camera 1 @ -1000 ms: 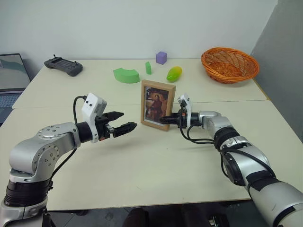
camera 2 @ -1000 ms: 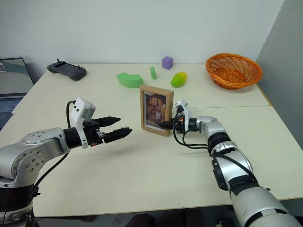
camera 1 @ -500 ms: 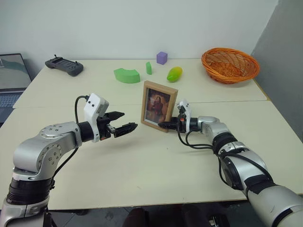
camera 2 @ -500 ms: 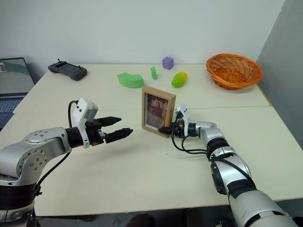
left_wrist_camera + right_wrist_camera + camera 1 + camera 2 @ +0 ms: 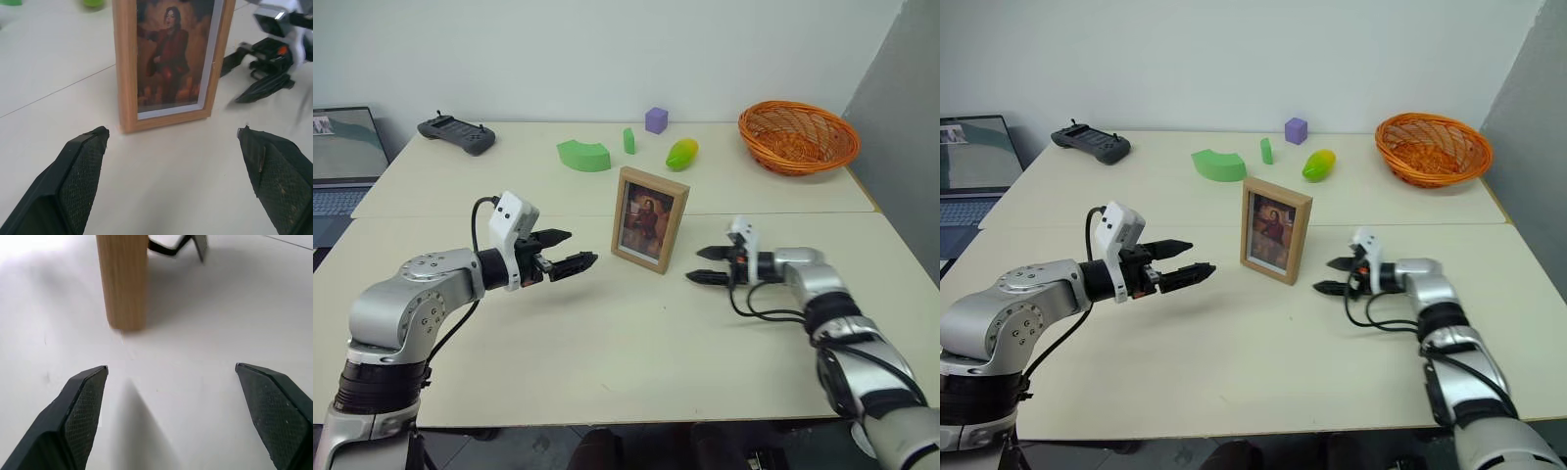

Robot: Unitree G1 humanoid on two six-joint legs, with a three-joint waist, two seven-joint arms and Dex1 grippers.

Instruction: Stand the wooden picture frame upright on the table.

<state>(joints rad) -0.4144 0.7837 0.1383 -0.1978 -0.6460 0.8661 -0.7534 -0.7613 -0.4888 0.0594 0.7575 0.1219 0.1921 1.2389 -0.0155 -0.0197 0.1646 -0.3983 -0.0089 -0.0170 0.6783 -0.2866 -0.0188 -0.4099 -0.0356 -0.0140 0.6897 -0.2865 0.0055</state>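
The picture frame stands upright near the middle of the bench, just in front of the seam that crosses it, portrait side facing the robot and turned a little toward its left.

The right claw sits low over the bench to the right of the frame, near it but clear of it. Its two black fingers are spread wide, one above the other, and hold nothing. The left claw hovers on the other side of the frame, a bit higher, pointing at it across a gap; its fingers are also wide apart and empty.

The left wrist view looks straight at the front of the frame, showing the painted figure in dark red, the white inner border and the wooden bottom edge resting on the bench, with the right claw visible beyond the frame's far side. The right wrist view comes in from the side instead: it shows the narrow wooden edge of the frame planted on the bench and, behind it, the dark stand propped out at the back, which the head views hide.

Further back on the bench are a green curved block, a small green post, a purple cube, a yellow-green fruit, an orange basket and a dark handheld controller. A laptop sits off the left end.
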